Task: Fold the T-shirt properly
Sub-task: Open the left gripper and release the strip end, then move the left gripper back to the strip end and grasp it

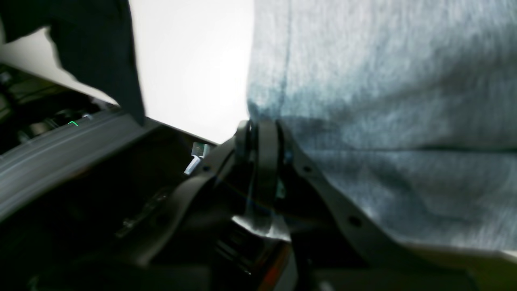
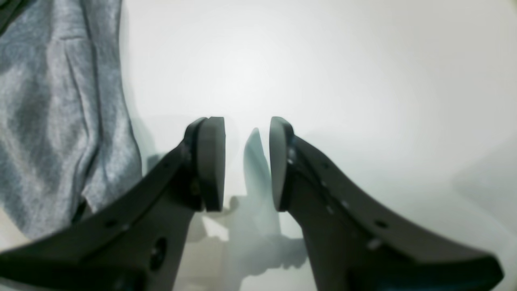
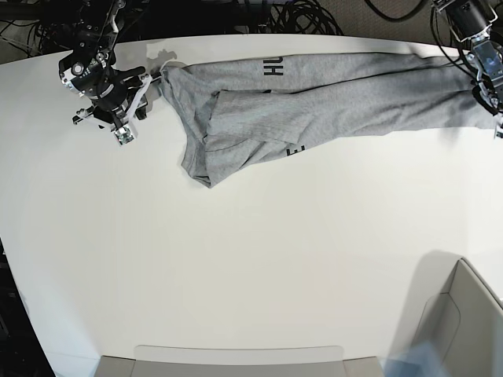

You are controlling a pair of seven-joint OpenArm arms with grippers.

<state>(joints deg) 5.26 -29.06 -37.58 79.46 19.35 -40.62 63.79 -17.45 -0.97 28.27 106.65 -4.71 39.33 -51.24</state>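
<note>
The heather-grey T-shirt (image 3: pixel 314 98) lies stretched in a long band across the far side of the white table (image 3: pixel 236 259), with black letters showing at a fold (image 3: pixel 273 67). My left gripper (image 1: pixel 260 161) is shut on a pinch of the T-shirt (image 1: pixel 383 101) at its right end; in the base view it (image 3: pixel 492 100) is at the far right edge. My right gripper (image 2: pixel 246 161) is open and empty over bare table, with the T-shirt (image 2: pixel 60 113) just to its left. In the base view it (image 3: pixel 130 94) is beside the shirt's bunched left end.
A grey bin (image 3: pixel 464 314) stands at the near right corner and a flat tray edge (image 3: pixel 236 361) runs along the near side. Cables (image 3: pixel 299 16) lie behind the table. In the left wrist view a dark rail (image 1: pixel 60 149) marks the table's edge.
</note>
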